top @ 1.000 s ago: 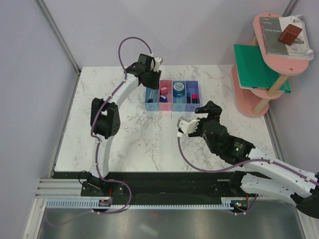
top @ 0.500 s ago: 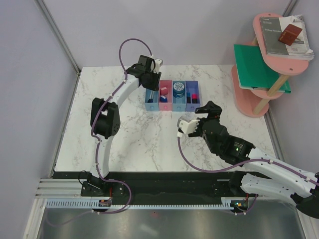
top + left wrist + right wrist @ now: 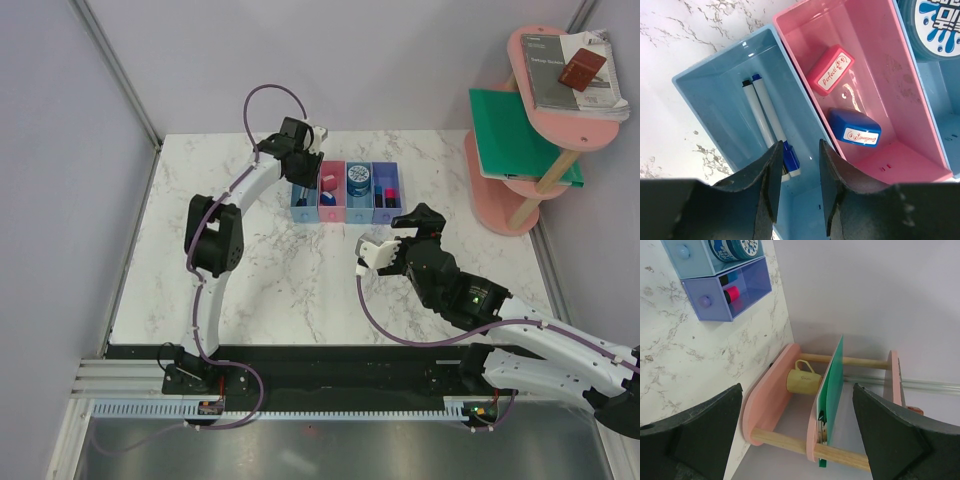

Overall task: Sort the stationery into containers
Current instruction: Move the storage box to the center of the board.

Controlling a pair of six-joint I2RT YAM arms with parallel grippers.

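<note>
The four joined bins (image 3: 345, 212) stand at the back of the table. My left gripper (image 3: 298, 172) is open and empty, its jaws (image 3: 800, 146) just above the near end of the leftmost light blue bin (image 3: 715, 90). In that bin lie a blue-capped white marker (image 3: 771, 112) and a black-tipped white marker (image 3: 754, 107). The pink bin (image 3: 910, 125) holds a pink eraser (image 3: 830, 70) and a blue eraser (image 3: 855, 127). The purple bin (image 3: 715, 297) holds a pink-tipped marker (image 3: 731, 294). My right gripper (image 3: 418, 218) is open and empty above the table, right of centre.
A round blue tin (image 3: 358, 179) fills the third bin. The pink round shelf (image 3: 540, 130) stands at the right with books, a green folder (image 3: 832, 390) and a yellow mug (image 3: 802, 380). Grey walls close in the left and back.
My left gripper has moved lower over the leftmost bin. The right arm has not moved.
</note>
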